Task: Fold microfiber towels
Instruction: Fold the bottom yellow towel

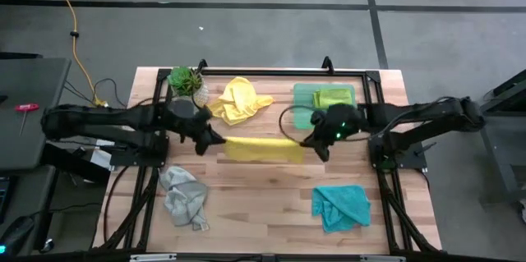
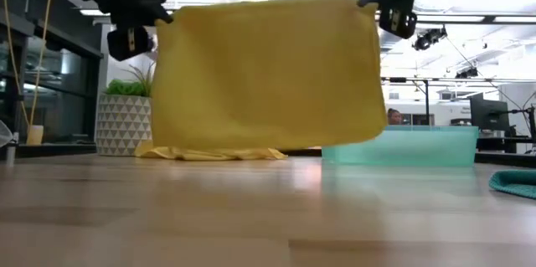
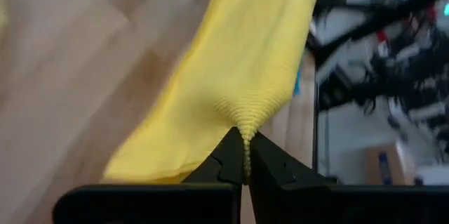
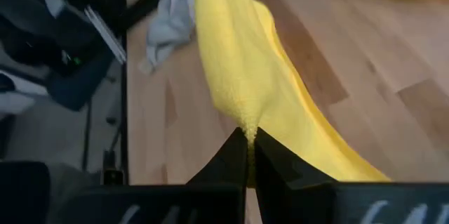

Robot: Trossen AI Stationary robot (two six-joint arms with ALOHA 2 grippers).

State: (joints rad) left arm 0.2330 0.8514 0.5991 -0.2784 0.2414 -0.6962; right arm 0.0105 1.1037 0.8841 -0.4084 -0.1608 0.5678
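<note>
A yellow microfiber towel hangs spread as a flat sheet above the middle of the table, held up by its two top corners. My left gripper is shut on its left top corner and my right gripper on its right one. Its lower edge hangs just above the wood. A second yellow towel lies crumpled behind it, a grey one at the near left and a teal one at the near right. A lime green one lies folded in the tray. My left gripper pinches the towel's left top corner between its two fingers, slanting down from the table's left. The cloth bunches at the fingertips and spreads out beyond them. The towel hangs clear of the table. My right gripper pinches the right top corner between its two fingers, slanting down from the table's right. The cloth puckers at the fingertips and runs off toward the other gripper. The top edge between the two holds is nearly straight.
A translucent green tray stands at the far right and a potted plant at the far left. Bare wood lies between the grey and teal towels at the near side.
</note>
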